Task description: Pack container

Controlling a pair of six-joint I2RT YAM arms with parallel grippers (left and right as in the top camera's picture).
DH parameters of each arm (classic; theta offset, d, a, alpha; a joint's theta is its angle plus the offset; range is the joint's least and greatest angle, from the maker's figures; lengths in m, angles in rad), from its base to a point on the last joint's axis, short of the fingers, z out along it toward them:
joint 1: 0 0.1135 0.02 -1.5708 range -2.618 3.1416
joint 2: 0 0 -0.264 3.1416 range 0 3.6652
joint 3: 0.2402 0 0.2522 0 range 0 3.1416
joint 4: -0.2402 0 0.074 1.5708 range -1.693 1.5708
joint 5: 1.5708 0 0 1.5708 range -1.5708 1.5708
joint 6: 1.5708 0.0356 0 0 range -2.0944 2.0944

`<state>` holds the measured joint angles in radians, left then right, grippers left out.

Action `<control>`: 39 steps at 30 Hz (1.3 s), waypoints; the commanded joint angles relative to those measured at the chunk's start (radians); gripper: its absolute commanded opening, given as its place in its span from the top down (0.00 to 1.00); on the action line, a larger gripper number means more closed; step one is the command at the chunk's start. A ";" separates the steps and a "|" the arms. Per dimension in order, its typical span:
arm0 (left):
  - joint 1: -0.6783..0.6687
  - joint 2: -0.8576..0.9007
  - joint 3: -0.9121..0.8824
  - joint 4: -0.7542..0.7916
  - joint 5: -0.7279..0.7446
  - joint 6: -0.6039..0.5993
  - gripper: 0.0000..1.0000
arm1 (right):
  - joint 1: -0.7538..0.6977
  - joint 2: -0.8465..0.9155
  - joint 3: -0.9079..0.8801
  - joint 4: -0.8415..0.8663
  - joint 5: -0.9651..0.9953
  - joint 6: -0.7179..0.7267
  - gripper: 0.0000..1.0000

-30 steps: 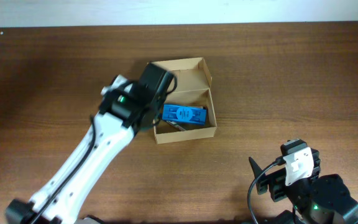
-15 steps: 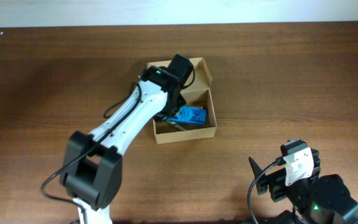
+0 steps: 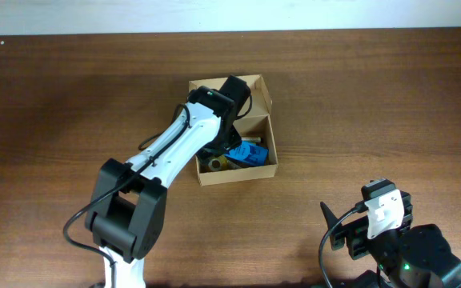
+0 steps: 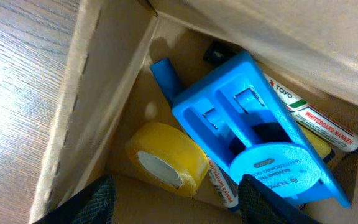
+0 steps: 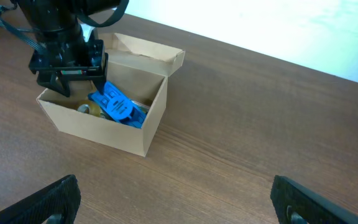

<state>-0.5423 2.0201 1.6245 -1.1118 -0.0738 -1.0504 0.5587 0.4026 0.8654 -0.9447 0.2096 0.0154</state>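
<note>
The container (image 3: pixel 266 96) is a tan cardboard box with its flap lid standing open at the back. My left gripper (image 4: pixel 180 204) reaches down into it, open, with nothing between its fingers. Just past the fingertips lies a yellow tape roll (image 4: pixel 166 158) on the box floor. Beside it a blue plastic block (image 4: pixel 253 143) leans tilted over a whiteboard marker (image 4: pixel 319 121). From overhead, the tape roll (image 3: pixel 213 164) lies at the box's front left and the blue block (image 3: pixel 250 154) towards the right. My right gripper (image 5: pixel 185 205) is open over bare table, well short of the container (image 5: pixel 138 124).
The left arm (image 3: pixel 174 148) slants across the table from the front left up to the box. The right arm (image 3: pixel 390 232) rests at the front right corner. The wooden table (image 3: pixel 374 104) runs back to a white edge.
The left arm swung over the box and dipped into it. Its jaws opened, and the yellow tape roll now lies in the box. The blue block shifted right and tilted. The right arm stayed still.
</note>
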 commanded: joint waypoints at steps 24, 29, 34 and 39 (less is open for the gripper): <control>0.002 -0.672 0.011 -0.098 -0.117 0.083 0.00 | -0.005 -0.003 -0.002 0.002 0.012 0.005 0.01; 0.002 -0.672 0.011 -0.098 -0.116 0.083 0.00 | -0.004 -0.003 -0.002 -0.005 0.015 0.001 0.01; 0.002 -0.672 0.011 -0.101 -0.114 0.084 0.00 | -0.004 0.000 0.000 0.148 0.058 0.005 0.01; 0.045 -0.673 0.011 -0.089 -0.132 0.084 0.01 | -0.005 0.189 0.171 0.179 0.210 0.079 0.01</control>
<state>-0.5362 1.3483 1.6253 -1.2060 -0.1810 -0.9794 0.5587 0.4683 0.9184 -0.7589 0.2985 0.0509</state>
